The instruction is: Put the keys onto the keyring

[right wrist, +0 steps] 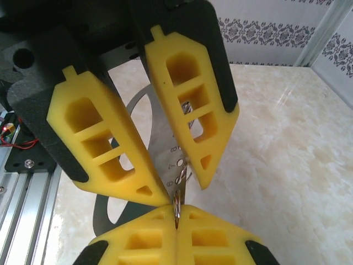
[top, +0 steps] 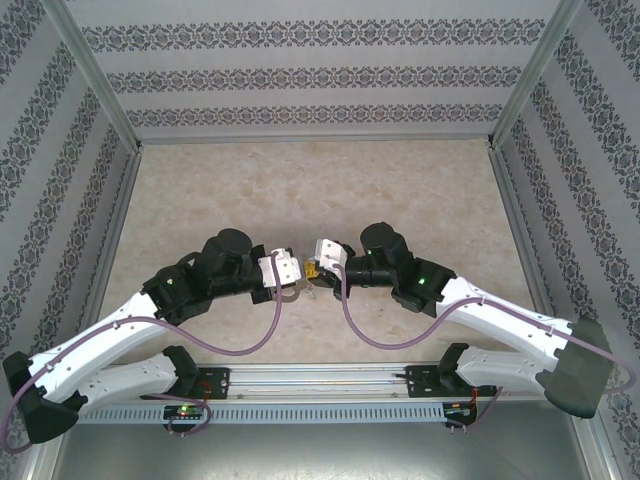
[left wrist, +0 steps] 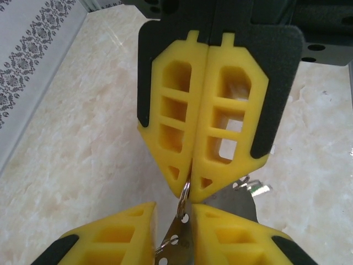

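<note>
Both grippers meet in mid-air above the table's front middle. My left gripper [top: 299,279] [left wrist: 172,212] [right wrist: 185,190] has the flat grey keyring [left wrist: 182,238] [right wrist: 161,138] wedged slantwise between its yellow fingers, which stand a little apart around the plate. My right gripper [top: 316,271] [right wrist: 176,208] [left wrist: 191,190] is shut on one small metal ring [left wrist: 184,194] [right wrist: 177,201] that hangs from a hole along the keyring's edge. More small rings and a silvery metal piece dangle at the far side. The black-headed key is hidden or out of view.
The beige marble-patterned tabletop [top: 320,190] stretches behind the grippers. Patterned walls [top: 320,70] and metal posts close it in on three sides. The rail with the arm bases [top: 320,385] runs along the near edge.
</note>
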Controlling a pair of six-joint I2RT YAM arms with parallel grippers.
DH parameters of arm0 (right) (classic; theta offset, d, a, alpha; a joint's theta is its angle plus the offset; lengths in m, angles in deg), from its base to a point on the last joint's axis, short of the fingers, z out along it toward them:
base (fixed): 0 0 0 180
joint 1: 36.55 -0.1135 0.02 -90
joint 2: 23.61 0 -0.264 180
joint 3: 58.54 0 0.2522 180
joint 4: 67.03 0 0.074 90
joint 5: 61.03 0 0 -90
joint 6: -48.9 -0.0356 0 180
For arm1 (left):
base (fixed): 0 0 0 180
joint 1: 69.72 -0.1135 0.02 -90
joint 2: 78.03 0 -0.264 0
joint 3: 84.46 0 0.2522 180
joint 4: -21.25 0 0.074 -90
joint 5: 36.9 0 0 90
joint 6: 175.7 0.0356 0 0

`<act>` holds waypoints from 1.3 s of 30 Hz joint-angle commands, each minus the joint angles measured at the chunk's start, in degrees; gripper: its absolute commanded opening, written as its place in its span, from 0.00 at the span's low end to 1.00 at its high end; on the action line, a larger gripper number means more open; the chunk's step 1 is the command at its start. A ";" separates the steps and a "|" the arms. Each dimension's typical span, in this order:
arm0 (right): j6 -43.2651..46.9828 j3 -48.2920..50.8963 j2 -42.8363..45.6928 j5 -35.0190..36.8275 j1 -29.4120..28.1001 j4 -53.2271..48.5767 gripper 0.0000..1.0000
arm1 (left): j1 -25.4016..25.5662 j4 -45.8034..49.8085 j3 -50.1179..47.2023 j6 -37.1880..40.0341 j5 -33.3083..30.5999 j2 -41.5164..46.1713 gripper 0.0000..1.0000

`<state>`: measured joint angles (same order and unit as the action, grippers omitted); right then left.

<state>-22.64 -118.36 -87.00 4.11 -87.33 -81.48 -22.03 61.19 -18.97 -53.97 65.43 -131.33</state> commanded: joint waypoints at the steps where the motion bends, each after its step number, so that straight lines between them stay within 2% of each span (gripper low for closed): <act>1: 1.06 -0.08 1.56 -0.30 -0.71 3.84 0.00 | 1.03 -0.93 0.27 0.21 -0.25 0.30 0.25; 6: 1.08 0.00 1.78 -0.96 -0.81 4.34 0.00 | 1.03 -1.56 -0.02 -0.69 0.06 0.13 0.24; 14: 1.05 0.27 1.88 -1.48 -0.98 4.60 0.00 | 1.01 -5.12 -0.95 -2.08 0.28 -0.57 0.15; 15: 1.14 0.32 1.98 -1.50 -0.92 4.57 0.00 | 1.01 -5.29 -0.90 -2.18 0.39 -0.90 0.13; 17: 1.28 0.23 2.20 -1.32 -0.97 4.48 0.00 | 1.01 -5.74 -1.04 -2.50 0.97 -1.15 0.00; 21: 1.49 0.23 2.43 -0.68 -1.07 3.79 0.00 | 1.00 -7.55 -1.70 -4.06 0.53 -0.96 0.00; 24: 1.02 1.03 3.21 0.30 -1.07 4.18 0.12 | 1.01 -8.62 -2.36 -5.13 0.80 -0.17 0.00; 28: -0.28 2.00 4.71 1.89 -1.00 3.93 0.35 | 1.06 -8.22 -3.16 -4.94 1.64 0.99 0.00; 31: -1.66 3.52 7.24 3.57 -0.81 3.51 0.37 | 0.93 -7.85 -3.76 -4.39 1.79 2.40 0.00; 39: -5.14 5.72 14.24 6.39 2.14 2.31 0.30 | 0.92 -7.45 -4.61 -4.39 3.19 4.54 0.00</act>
<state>-25.35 -113.29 -74.22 8.70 -86.28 -79.79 -21.71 56.40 -23.10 -57.67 67.01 -127.86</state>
